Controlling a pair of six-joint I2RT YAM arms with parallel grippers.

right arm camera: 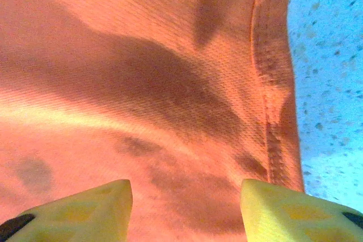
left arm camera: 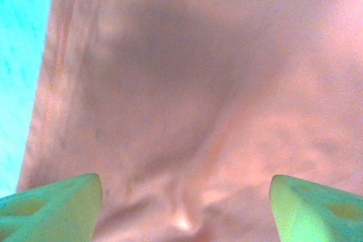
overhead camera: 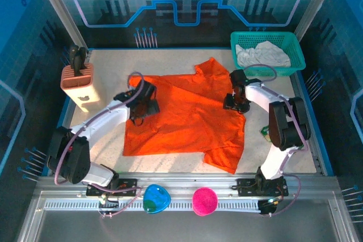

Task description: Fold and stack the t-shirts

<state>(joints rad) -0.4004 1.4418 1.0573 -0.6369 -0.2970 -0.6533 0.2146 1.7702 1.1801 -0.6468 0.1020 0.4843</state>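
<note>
On the speckled counter (overhead camera: 170, 66), between the two arms, an orange t-shirt (overhead camera: 187, 117) is lying spread out and nearly flat, one corner poking toward the far side. The left arm (overhead camera: 108, 118) is reaching onto the shirt's left edge. In the left wrist view the left fingers (left arm camera: 57, 205) are standing wide apart close over the orange cloth. A small pucker of fabric is showing between them, and they are gripping nothing. The right arm (overhead camera: 266, 97) is bending in over the shirt's right edge. In the right wrist view the right fingers (right arm camera: 283, 211) are also standing parted and empty above smooth cloth, just beside the stitched hem where bare counter is showing. An off-white t-shirt (overhead camera: 261, 55) is sitting crumpled inside a teal mesh basket (overhead camera: 298, 56) at the far right corner, apart from the orange one.
</note>
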